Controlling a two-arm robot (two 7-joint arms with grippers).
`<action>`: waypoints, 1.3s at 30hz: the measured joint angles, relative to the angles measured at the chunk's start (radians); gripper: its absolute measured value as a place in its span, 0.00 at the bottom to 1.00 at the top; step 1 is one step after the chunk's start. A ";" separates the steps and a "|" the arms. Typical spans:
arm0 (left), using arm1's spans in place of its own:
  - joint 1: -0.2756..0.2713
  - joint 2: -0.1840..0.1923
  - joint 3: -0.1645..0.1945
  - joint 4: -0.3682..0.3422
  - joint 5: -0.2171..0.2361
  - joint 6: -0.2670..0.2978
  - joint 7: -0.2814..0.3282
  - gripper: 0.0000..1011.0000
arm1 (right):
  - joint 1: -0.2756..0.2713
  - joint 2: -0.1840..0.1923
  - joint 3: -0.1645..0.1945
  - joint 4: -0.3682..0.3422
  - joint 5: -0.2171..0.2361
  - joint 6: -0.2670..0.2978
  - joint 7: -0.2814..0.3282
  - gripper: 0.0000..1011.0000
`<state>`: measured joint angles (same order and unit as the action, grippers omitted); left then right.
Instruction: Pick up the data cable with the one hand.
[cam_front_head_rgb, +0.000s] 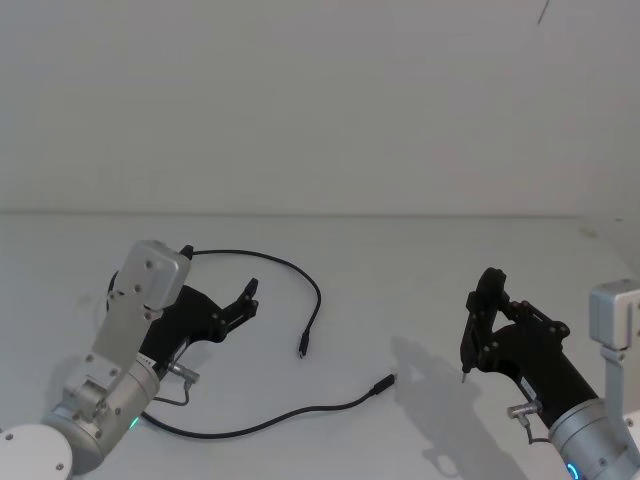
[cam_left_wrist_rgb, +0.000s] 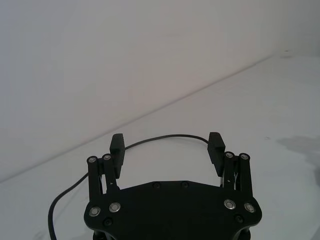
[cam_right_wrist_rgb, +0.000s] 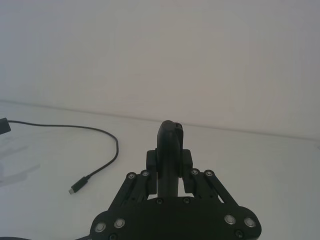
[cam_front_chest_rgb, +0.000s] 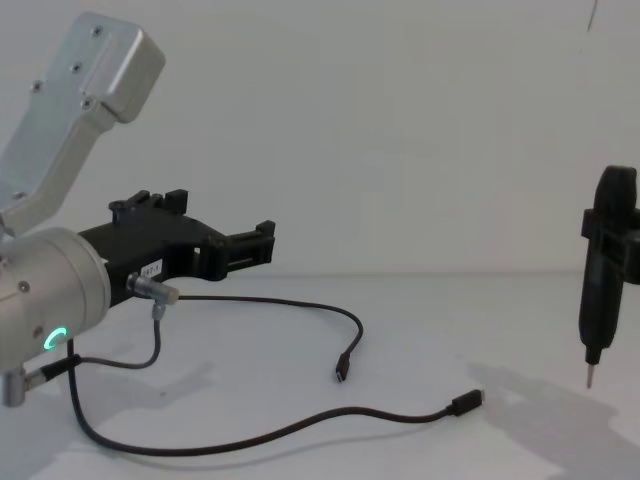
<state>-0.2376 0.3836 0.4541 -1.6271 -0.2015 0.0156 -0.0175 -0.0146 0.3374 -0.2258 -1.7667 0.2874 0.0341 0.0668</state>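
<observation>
- Left gripper (cam_left_wrist_rgb: 166, 142) wide open, empty; its wrist view shows cable (cam_front_head_rgb: 316, 300) arcing just past the fingertips.
- Chest view: it hovers above the cable, looped on table (cam_front_head_rgb: 400, 260).
- Right gripper (cam_right_wrist_rgb: 169, 167) clamps tool (cam_front_chest_rgb: 605, 270), well apart.

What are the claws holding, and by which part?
Left gripper: open, empty; the data cable lies on the table. Right gripper: shut on a pointed tool, around its upper body.
</observation>
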 joint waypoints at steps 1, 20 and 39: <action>0.000 0.000 0.000 0.000 0.000 0.000 0.000 0.99 | 0.000 0.000 0.000 0.000 0.000 0.000 0.000 0.28; -0.015 0.086 -0.001 -0.056 -0.081 0.072 -0.203 0.99 | 0.000 0.000 0.000 0.000 0.000 0.000 0.000 0.28; -0.105 0.198 0.021 -0.073 -0.219 0.257 -0.507 0.99 | 0.000 0.000 0.000 0.000 0.000 0.000 0.000 0.28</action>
<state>-0.3425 0.5815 0.4750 -1.6999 -0.4202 0.2723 -0.5248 -0.0146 0.3374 -0.2258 -1.7667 0.2874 0.0340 0.0667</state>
